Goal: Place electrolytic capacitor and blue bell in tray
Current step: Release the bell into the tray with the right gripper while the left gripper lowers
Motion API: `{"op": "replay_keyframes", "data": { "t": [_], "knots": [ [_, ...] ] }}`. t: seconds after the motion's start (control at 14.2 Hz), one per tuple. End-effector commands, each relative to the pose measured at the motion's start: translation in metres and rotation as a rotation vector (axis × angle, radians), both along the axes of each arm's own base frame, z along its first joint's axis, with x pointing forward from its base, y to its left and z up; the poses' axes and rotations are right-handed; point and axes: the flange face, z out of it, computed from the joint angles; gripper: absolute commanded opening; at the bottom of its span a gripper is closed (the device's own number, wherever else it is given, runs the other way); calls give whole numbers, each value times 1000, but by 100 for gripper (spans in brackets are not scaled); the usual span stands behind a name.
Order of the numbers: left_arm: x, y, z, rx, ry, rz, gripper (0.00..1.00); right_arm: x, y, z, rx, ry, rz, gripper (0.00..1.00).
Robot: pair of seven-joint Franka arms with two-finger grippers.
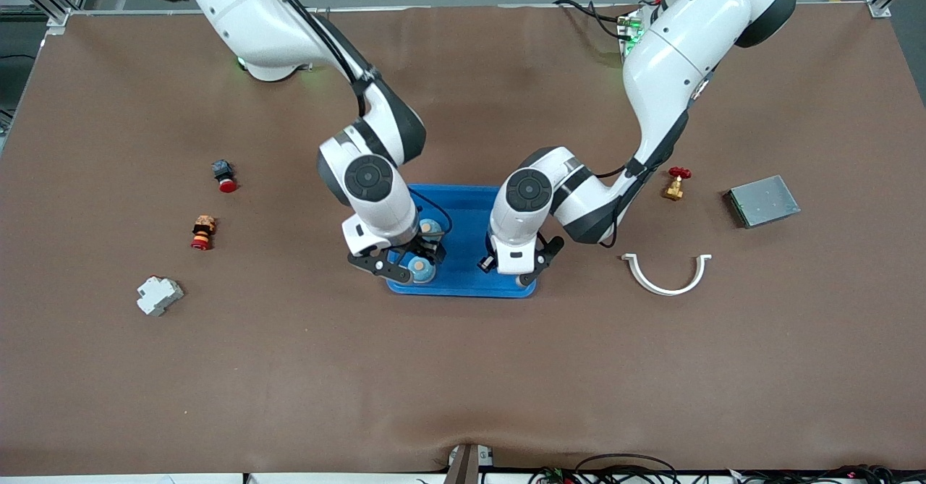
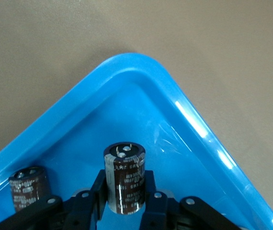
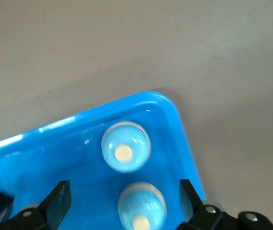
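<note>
Left wrist view: left gripper (image 2: 125, 203) pinches an upright electrolytic capacitor (image 2: 124, 178) over the tray (image 2: 194, 124), near a corner; a second capacitor (image 2: 28, 188) stands on the tray floor beside it. Front view hides both under the left arm. Right wrist view: right gripper (image 3: 124, 197) spread wide over two blue bells (image 3: 125, 146) in the tray, one between its fingers (image 3: 59, 199), untouched. Front view shows that gripper (image 1: 405, 261) at the right arm's end of the tray.

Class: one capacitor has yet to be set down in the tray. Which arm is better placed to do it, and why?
Left. The left gripper is shut on a capacitor over the tray. The right gripper is open, over two blue bells in the tray.
</note>
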Motion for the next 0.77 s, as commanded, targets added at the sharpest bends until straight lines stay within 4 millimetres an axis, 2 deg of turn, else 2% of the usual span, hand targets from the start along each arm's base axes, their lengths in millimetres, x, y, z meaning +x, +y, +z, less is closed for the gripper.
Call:
{"op": "replay_keyframes", "data": {
  "t": [0.0, 0.14, 0.35, 0.42, 0.49, 0.56, 0.63, 0.7],
  "knots": [
    [7, 0, -6, -5, -7, 19, 2, 2, -43, 48, -32, 45, 124, 100],
    [6, 1, -11, -2, 0, 18, 2, 9, -83, 77, -55, 82, 202, 100],
    [8, 4, -14, 4, -1, 23, 4, 4, -135, 116, -83, 177, 331, 100],
    [8, 5, -14, 6, -2, 17, 18, 3, -155, 125, -89, 214, 343, 100],
    [8, 5, -14, 7, -3, 14, 51, 0, -171, 136, -92, 243, 363, 100],
    [8, 5, -13, 7, -5, 15, 78, -3, -184, 149, -94, 252, 367, 100],
    [7, 3, -11, 6, -8, 12, 100, -3, -204, 156, -92, 259, 357, 100],
    [5, 1, -9, 15, -6, 9, 100, -3, -229, 161, -87, 261, 356, 100]
  ]
}}
